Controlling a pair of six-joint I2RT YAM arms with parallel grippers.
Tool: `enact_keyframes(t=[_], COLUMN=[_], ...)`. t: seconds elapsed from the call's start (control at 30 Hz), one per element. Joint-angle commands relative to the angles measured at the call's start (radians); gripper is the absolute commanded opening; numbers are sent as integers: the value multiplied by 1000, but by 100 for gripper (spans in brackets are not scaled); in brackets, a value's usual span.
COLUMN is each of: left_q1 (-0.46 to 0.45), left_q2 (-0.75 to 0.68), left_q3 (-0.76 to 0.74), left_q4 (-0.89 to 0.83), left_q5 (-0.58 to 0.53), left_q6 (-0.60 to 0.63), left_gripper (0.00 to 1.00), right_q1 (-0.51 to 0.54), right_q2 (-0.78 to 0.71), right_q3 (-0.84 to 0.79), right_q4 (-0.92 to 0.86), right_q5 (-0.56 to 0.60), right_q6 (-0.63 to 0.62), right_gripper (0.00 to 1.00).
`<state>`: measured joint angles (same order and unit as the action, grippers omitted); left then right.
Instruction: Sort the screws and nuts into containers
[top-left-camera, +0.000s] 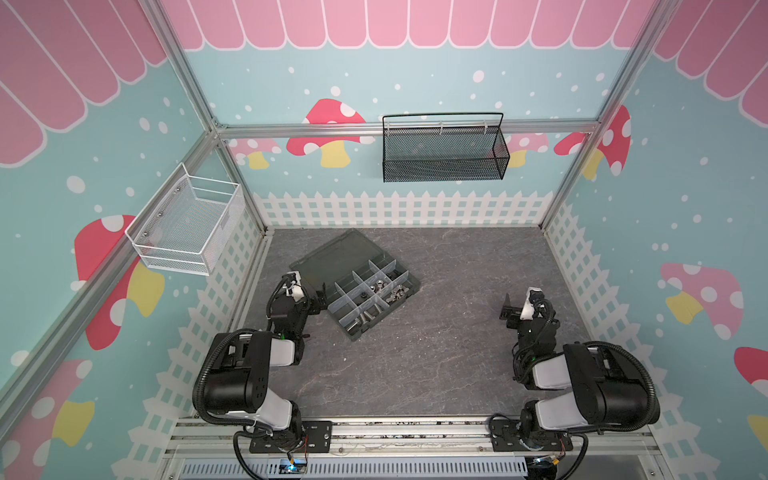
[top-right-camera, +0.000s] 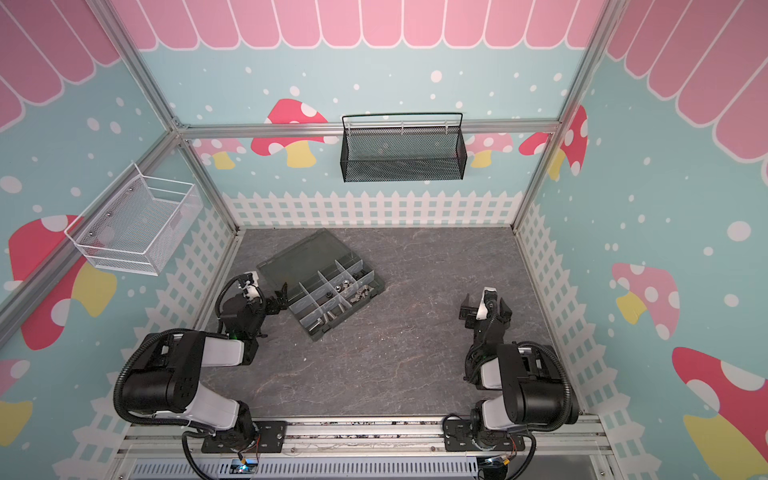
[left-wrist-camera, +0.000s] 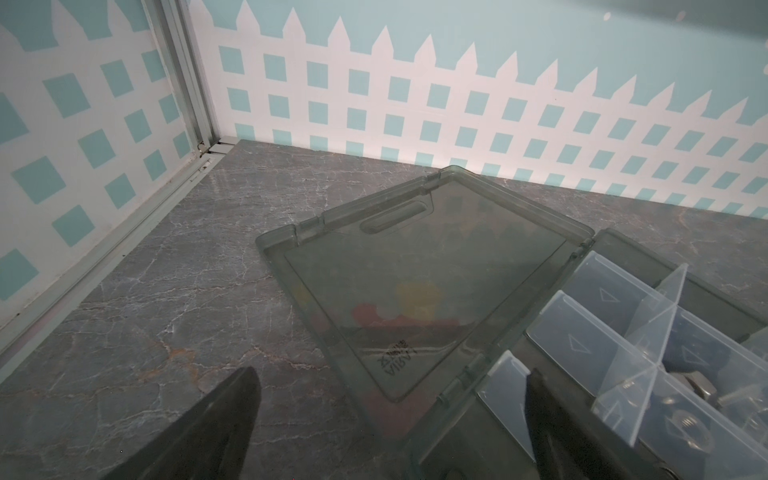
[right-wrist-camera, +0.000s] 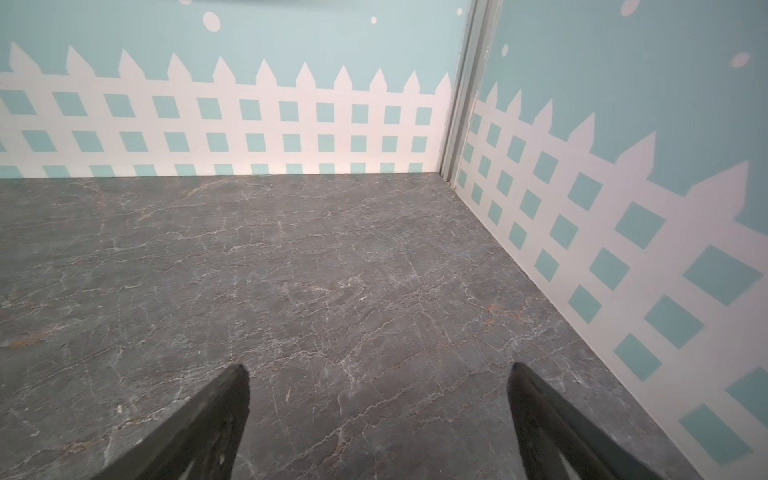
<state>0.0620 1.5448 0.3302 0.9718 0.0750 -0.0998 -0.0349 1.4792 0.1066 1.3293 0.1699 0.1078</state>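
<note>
Nearest us on the grey marble-patterned desk (top-left-camera: 415, 374) lies the dark grey translucent plastic organiser box (top-left-camera: 351, 335), set at a slant left of the middle, its rectangular compartments (top-left-camera: 344, 316) parted by pale clear dividers. In the near compartments we see short shiny silver screws (top-left-camera: 365, 319), and in those further back small silver hex nuts (top-left-camera: 379, 286). Just beside the box's left edge hovers the left claw (top-left-camera: 320, 298), spread wide and holding nothing. In its wrist view one black finger (left-wrist-camera: 552, 415) stands over the box's edge by the hinge, and we cannot tell whether it touches. Well apart on the right, the right claw (top-right-camera: 484, 308) is likewise spread wide and empty above bare desk. Beyond the compartments the flat hinged lid (top-left-camera: 332, 257) lies open on the desk. Farthest off, a white wire-mesh basket (top-left-camera: 187, 224) hangs on the left wall and a black mesh basket (top-left-camera: 444, 153) on the back wall.
</note>
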Motion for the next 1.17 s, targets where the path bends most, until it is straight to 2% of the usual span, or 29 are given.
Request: enact_keyframes(t=[0.0, 0.03, 0.07, 0.13, 0.17, 1.13], left_q1=[-5, -4, -5, -5, -7, -25], left_q2=[-9, -9, -9, -11, -11, -9], left_q3=[20, 21, 21, 24, 25, 46], left_q4=[-12, -13, -13, -19, -22, -59], left_q5=[-7, -7, -8, -3, -4, 34], left_q6=[24, 25, 25, 28, 30, 68], left_gripper=[100, 100, 100, 100, 100, 100], right_q1=[-8, -9, -10, -11, -13, -14], right_q2=[32, 26, 41, 38, 39, 39], right_q3=[51, 78, 83, 109, 105, 102], right_q4=[42, -16, 1, -60, -47, -41], right_q5=[-144, -158, -173, -297, -306, -305], right_q6=[-71, -74, -79, -130, -133, -134], right_gripper=[98, 98, 98, 98, 98, 98])
